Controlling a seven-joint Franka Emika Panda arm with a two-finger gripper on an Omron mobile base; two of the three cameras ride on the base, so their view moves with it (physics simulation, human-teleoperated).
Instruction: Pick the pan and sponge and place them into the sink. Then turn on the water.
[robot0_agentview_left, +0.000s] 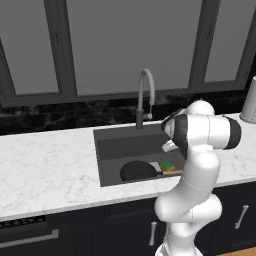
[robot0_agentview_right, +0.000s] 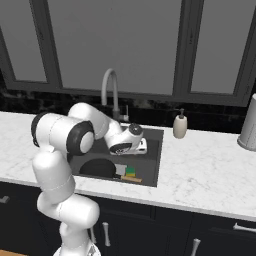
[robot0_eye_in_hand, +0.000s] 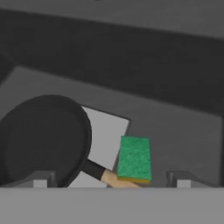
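Observation:
The black pan (robot0_eye_in_hand: 43, 140) lies on the floor of the dark grey sink (robot0_eye_in_hand: 131, 65), its wooden handle (robot0_eye_in_hand: 114, 178) pointing toward my hand. The green sponge (robot0_eye_in_hand: 134, 158) rests on that handle, beside the light grey patch (robot0_eye_in_hand: 107, 131). My gripper (robot0_eye_in_hand: 111, 178) hovers above them, open, with its two fingertips (robot0_eye_in_hand: 41, 179) wide apart and nothing held. From the base views the pan (robot0_agentview_left: 137, 171) and sponge (robot0_agentview_left: 167, 165) sit at the sink's front (robot0_agentview_right: 150, 155), with my hand (robot0_agentview_right: 127, 142) over the basin. No water is in view at the arched faucet (robot0_agentview_left: 145, 95).
White marble counter (robot0_agentview_left: 50, 170) runs on both sides of the sink. A soap dispenser (robot0_agentview_right: 180, 125) stands right of the faucet (robot0_agentview_right: 110, 85). A grey canister (robot0_agentview_right: 248, 127) sits at the far right. Dark windows rise behind the counter.

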